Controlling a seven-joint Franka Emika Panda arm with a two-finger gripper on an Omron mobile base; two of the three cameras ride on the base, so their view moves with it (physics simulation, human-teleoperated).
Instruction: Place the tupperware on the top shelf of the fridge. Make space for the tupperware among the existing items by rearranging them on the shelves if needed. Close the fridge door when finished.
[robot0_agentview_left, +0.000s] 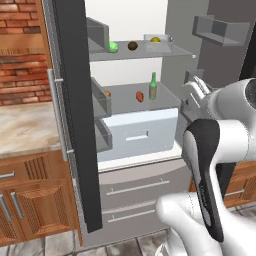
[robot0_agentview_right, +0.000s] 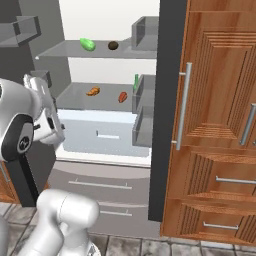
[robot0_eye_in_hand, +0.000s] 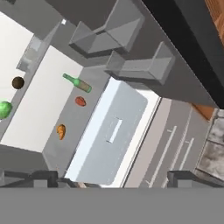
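Tall grey two-door fridge (robot0_agentview_left: 75, 125) standing open. Shallow white rectangular tupperware (robot0_agentview_left: 157, 42) resting at the right end of the thin pale-grey translucent top shelf (robot0_agentview_left: 175, 51), beside a brown ball (robot0_agentview_left: 132, 46) and a green cucumber (robot0_agentview_left: 113, 47). On the lower shelf (robot0_agentview_left: 125, 95): green bottle (robot0_agentview_left: 153, 86), red piece (robot0_agentview_left: 140, 96), orange croissant (robot0_agentview_right: 93, 91). Hand (robot0_eye_in_hand: 109, 178) back from the cavity, dark fingertips (robot0_eye_in_hand: 43, 178) well apart, holding nothing.

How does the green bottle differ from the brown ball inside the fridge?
The green bottle is tall and slim and stands upright; the brown ball is small and round. The bottle is on the lower shelf, the ball on the top shelf beside the tupperware. Both sit loose, untouched by the gripper.
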